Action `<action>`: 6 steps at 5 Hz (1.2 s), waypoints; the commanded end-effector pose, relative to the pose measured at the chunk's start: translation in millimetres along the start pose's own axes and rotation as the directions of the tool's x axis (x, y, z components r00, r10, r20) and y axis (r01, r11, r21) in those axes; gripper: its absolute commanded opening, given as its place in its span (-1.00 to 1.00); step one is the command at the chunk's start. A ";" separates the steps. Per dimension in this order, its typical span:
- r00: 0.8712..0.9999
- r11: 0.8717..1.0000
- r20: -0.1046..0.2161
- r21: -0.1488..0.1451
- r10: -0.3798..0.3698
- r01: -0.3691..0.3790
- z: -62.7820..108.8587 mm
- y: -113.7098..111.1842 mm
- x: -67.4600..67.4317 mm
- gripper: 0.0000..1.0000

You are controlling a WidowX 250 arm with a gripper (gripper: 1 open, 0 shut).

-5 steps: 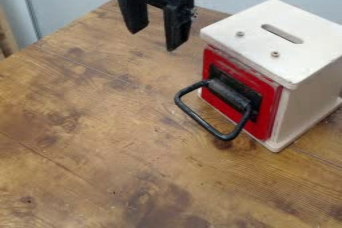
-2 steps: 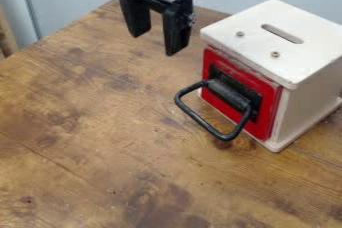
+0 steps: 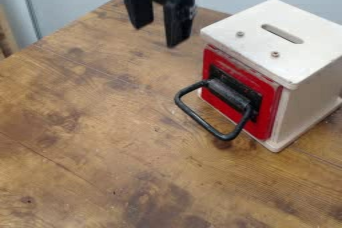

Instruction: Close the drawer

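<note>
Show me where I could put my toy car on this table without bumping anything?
The wooden table is bare across the left and the whole front, up to the black loop handle. It gets crowded on the right, where the cream box with its red drawer sits, and at the back, where the gripper hangs with open jaws.

Drawer in box at table's right; pincer seemingly behind-left.

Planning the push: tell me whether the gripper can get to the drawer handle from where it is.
Probably yes. The gripper hangs open above the table, up and left of the handle, with nothing between them.
</note>
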State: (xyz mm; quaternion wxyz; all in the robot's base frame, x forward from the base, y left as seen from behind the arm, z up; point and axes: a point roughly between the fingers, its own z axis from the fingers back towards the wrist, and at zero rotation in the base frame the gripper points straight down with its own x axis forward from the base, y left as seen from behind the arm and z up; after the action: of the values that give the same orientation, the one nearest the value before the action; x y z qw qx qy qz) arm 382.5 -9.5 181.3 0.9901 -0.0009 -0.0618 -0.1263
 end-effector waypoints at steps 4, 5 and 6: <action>0.999 0.999 0.036 -0.003 0.035 -0.035 11.3 21.3 2.3 1.00; 0.998 0.999 0.018 -0.006 0.053 -0.053 5.9 13.7 -1.0 1.00; 0.997 0.997 0.023 0.006 0.076 -0.076 5.8 3.0 -2.3 1.00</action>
State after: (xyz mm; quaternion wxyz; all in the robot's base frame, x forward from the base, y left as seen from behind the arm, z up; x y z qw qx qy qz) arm 382.1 0.3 160.3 0.9960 -0.0051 -0.0367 -0.0818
